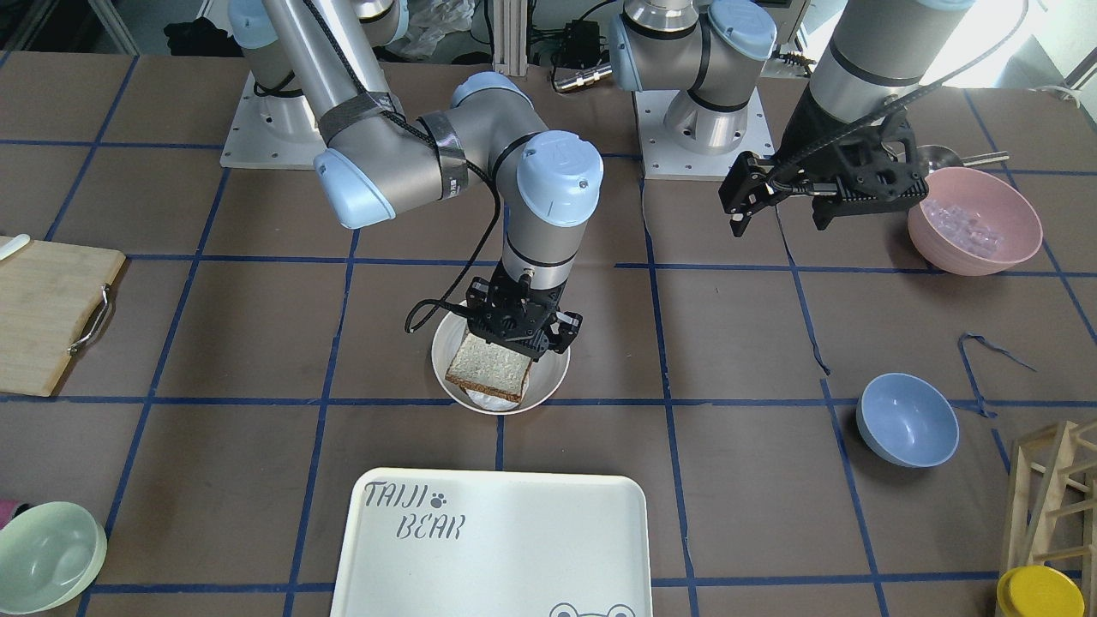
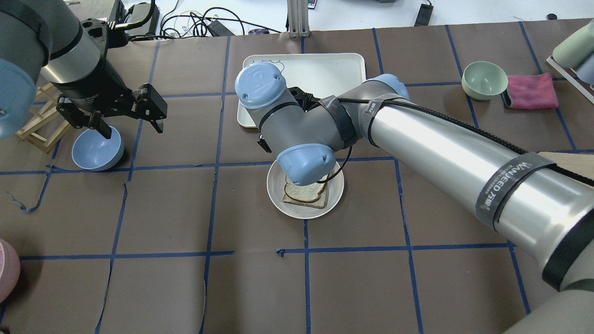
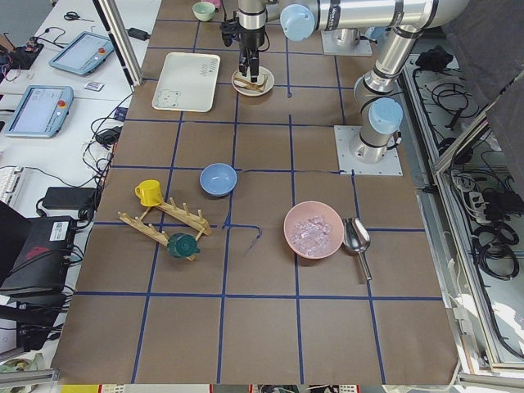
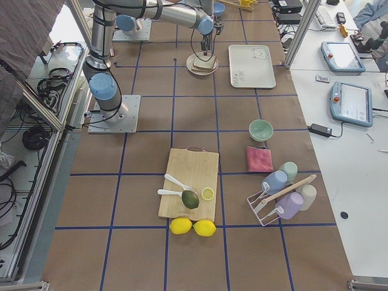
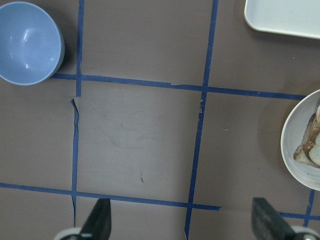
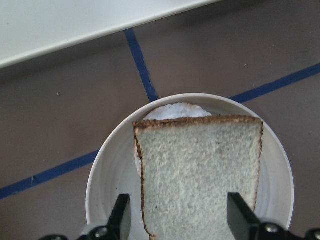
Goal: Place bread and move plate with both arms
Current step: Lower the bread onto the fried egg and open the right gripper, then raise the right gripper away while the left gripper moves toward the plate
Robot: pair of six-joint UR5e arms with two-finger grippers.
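The bread (image 1: 488,367), a pale slice with a dark brown crust, sits tilted in the round cream plate (image 1: 441,360) at the table's middle. A paler piece (image 6: 172,111) shows under it. My right gripper (image 1: 520,338) is low over the plate, its fingers (image 6: 122,215) on either side of the bread (image 6: 200,170), opening and not holding it. The plate also shows in the overhead view (image 2: 278,199), where the right wrist hides part of the bread (image 2: 304,195). My left gripper (image 1: 778,224) hangs open and empty, well above the table and away from the plate (image 5: 292,145).
The white TAIJI BEAR tray (image 1: 514,548) lies just beyond the plate. A blue bowl (image 1: 907,420) sits under the left arm's side, a pink bowl (image 1: 973,223) near its base. A green bowl (image 1: 43,557), cutting board (image 1: 47,313) and wooden rack (image 1: 1050,488) stand at the edges.
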